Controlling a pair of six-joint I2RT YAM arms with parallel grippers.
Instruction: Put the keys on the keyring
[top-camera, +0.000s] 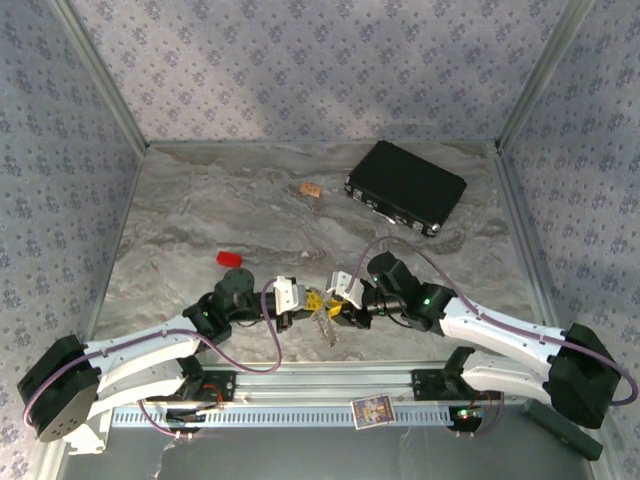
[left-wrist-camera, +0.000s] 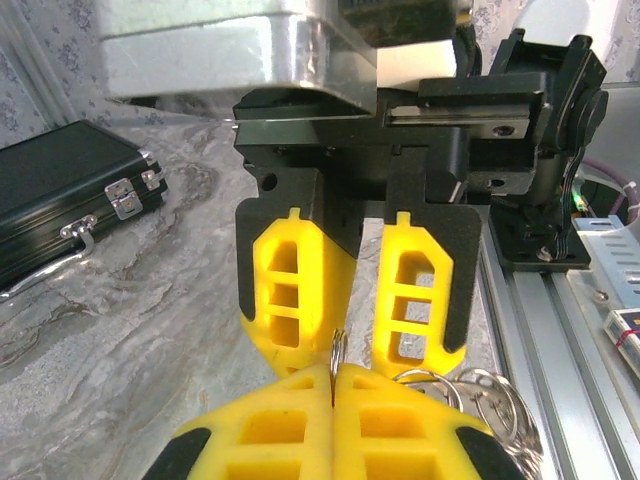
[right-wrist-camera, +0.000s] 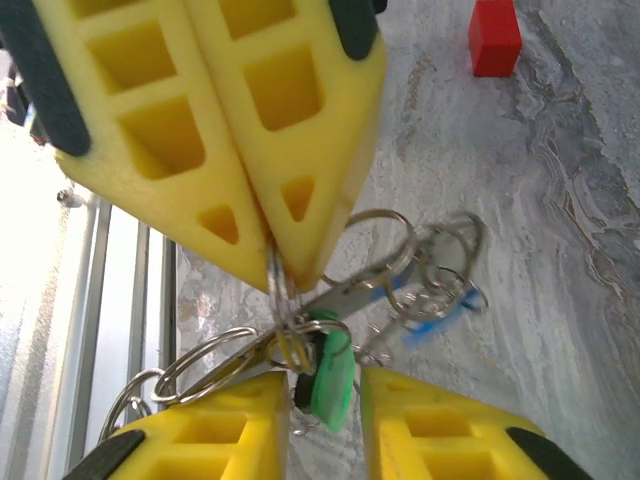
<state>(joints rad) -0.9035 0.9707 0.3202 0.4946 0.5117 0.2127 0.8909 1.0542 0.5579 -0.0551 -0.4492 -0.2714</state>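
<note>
Top view: above the near edge of the bench (top-camera: 200, 200), about midway along it, the left end effector (top-camera: 308, 302) and right end effector (top-camera: 340, 306) meet tip to tip. The keyring (top-camera: 325, 322) dangles between them. A card (top-camera: 372, 411) on the front rail carries print too small to read.

Left wrist view: the left fingers are clamped tight on the keyring's thin wire, and the right jaws facing them stand apart.

Right wrist view: the green key (right-wrist-camera: 330, 375) hangs between the parted right fingers, not clamped. The blue key (right-wrist-camera: 432, 322) is blurred beyond it. If it is not fully threaded, the green key would likely drop. The narrow pinch may also let the tangled rings twist or slip.
</note>
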